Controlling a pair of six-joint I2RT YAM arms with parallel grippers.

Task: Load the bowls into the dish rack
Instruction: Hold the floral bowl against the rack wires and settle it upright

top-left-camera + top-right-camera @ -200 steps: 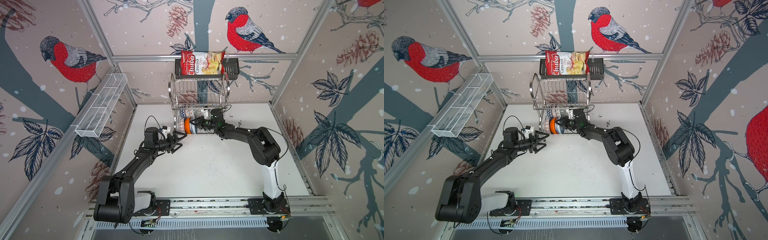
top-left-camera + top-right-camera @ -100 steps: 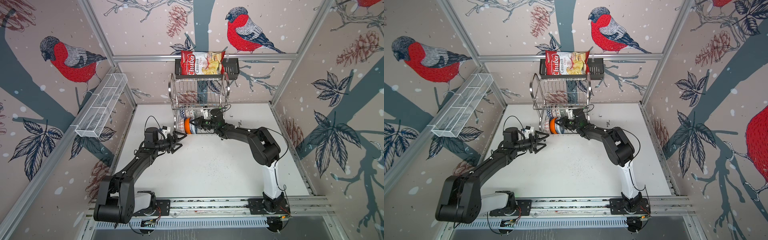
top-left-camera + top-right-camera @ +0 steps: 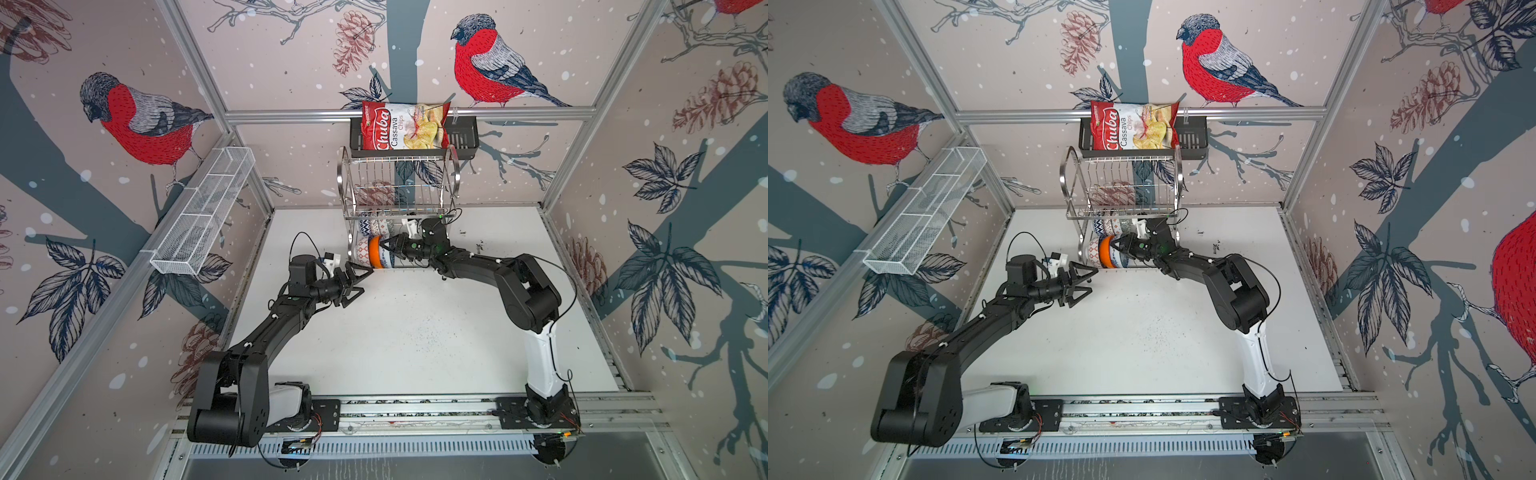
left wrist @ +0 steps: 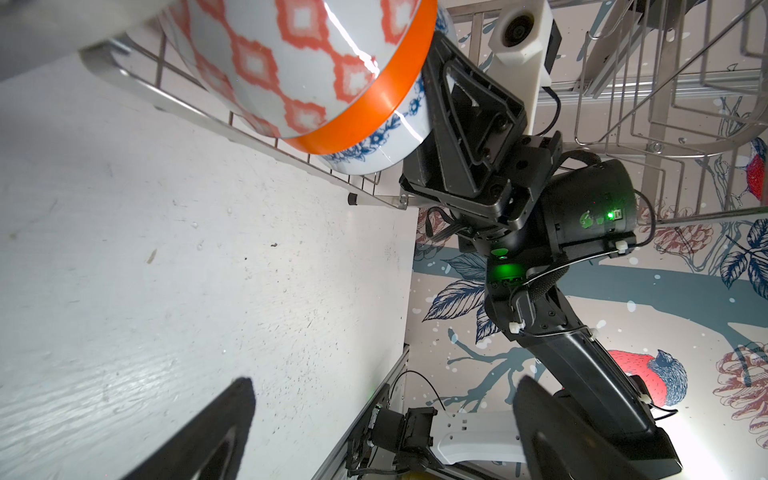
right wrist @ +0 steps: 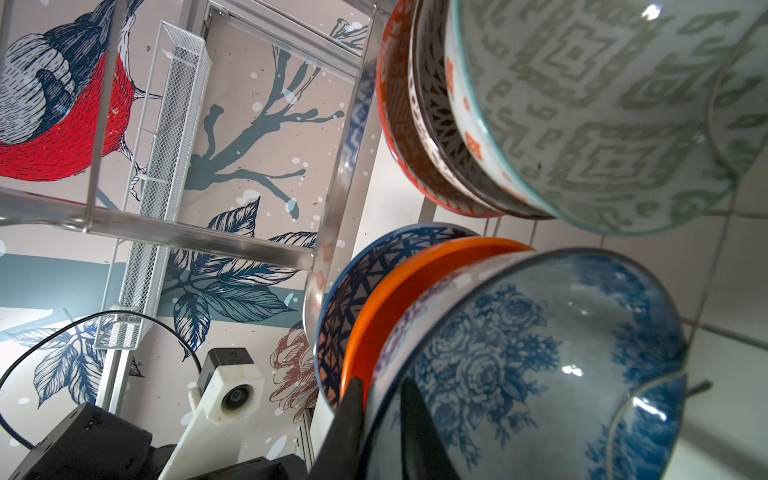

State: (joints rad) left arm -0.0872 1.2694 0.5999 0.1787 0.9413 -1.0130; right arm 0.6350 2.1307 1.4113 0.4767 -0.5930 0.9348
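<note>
1. Right tool (image 5: 382,397): closed down to a narrow gap, with one finger inside and one outside the rim of the white-blue floral bowl (image 5: 519,374). Both fingers appear to touch the rim wall, so treat the bowl as gripped.
2. The white-blue floral bowl stands on edge in the lower tier of the dish rack (image 3: 455,174), at the 3 o'clock end of the front row. It nests against the plain orange bowl (image 4: 365,108), which in turn nests against the orange-white patterned bowl (image 4: 291,62) at 9 o'clock.
3. Hazard, release: nothing but the tool is seen bracing the floral bowl on its 3 o'clock side. If its lower edge is not seated between the wires, it may tip toward 3 o'clock. It may also slide over the front rail onto the worktop (image 3: 415,332).
4. Hazard, withdrawal: one finger lies inside the rim. A pull-out that is not straight could hook the bowl and drag the row with it.
5. Hazard, clearance: the right wrist works under the upper tier. A lift could strike the wires above, or the grey-green patterned bowl (image 5: 602,104) in the rear row at 12 o'clock.
6. Left tool (image 3: 365,282): fully spread and holding nothing. It hovers over the worktop at about 8 o'clock of the front row, apart from the bowls.
7. No bowl is seen on the worktop, so loading is judged nearly complete.
</note>
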